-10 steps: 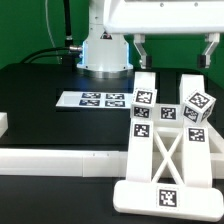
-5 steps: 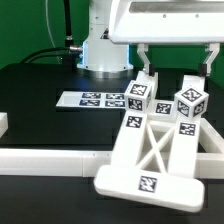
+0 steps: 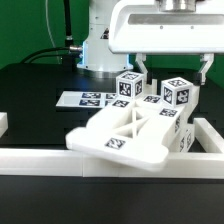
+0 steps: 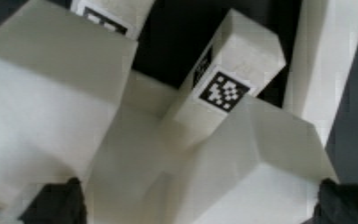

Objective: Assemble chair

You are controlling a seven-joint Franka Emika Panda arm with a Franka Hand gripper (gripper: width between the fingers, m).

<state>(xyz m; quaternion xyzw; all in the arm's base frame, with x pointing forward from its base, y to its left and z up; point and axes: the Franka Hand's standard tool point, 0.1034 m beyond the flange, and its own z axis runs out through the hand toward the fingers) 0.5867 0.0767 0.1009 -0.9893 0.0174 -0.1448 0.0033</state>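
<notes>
The chair [image 3: 130, 135] is one joined white piece with marker tags, lying tilted toward the exterior view's left. Its crossed panel [image 3: 122, 128] faces up, and two tagged cube ends [image 3: 177, 92] stick up behind it. My gripper [image 3: 175, 70] hangs just above those ends, jaws open wide. One finger [image 3: 142, 68] stands between the cubes and the other at the exterior view's right. In the wrist view the chair's tagged bar [image 4: 229, 88] fills the picture, and my gripper [image 4: 199, 205] straddles white plastic with its dark fingertips [image 4: 55, 200] far apart. Whether they touch it I cannot tell.
The marker board [image 3: 85, 99] lies flat on the black table behind the chair, toward the exterior view's left. A long low white border wall [image 3: 30, 158] runs along the front, and the chair's lower edge hangs over it. The arm's base [image 3: 100, 50] stands at the back.
The chair has swung round and tipped from leaning at the exterior view's right to lying toward the left. The gripper came down slightly and stayed open.
</notes>
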